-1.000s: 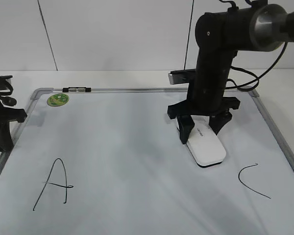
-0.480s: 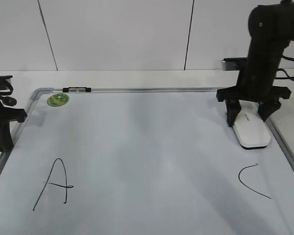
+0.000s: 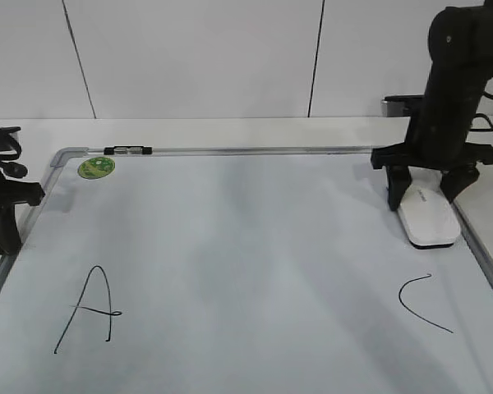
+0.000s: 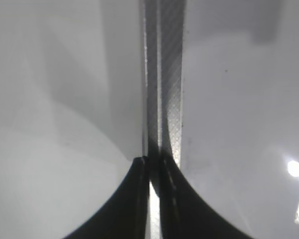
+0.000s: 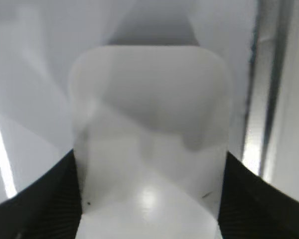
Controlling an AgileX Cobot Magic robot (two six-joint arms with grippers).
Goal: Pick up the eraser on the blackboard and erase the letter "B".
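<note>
The white eraser (image 3: 430, 220) lies flat on the blackboard (image 3: 238, 238) at its right side, close to the right frame. My right gripper (image 3: 425, 199) stands over it with a finger on each long side, shut on it. In the right wrist view the eraser (image 5: 149, 114) fills the space between the jaws (image 5: 149, 199). No letter "B" shows on the board; only the "A" (image 3: 88, 310) and the "C" (image 3: 424, 302) are drawn there. My left gripper (image 3: 2, 234) is shut and empty over the board's left frame (image 4: 164, 89), as the left wrist view (image 4: 153, 174) shows.
A round green magnet (image 3: 97, 167) sits at the board's top left corner. A small dark clip (image 3: 129, 150) lies on the top frame. The silver right frame (image 5: 261, 99) runs just beside the eraser. A white wall stands behind the table.
My right gripper has carried the eraser from the board's middle right to the right frame over the last second, then shifted slightly right. The left arm has not moved.
</note>
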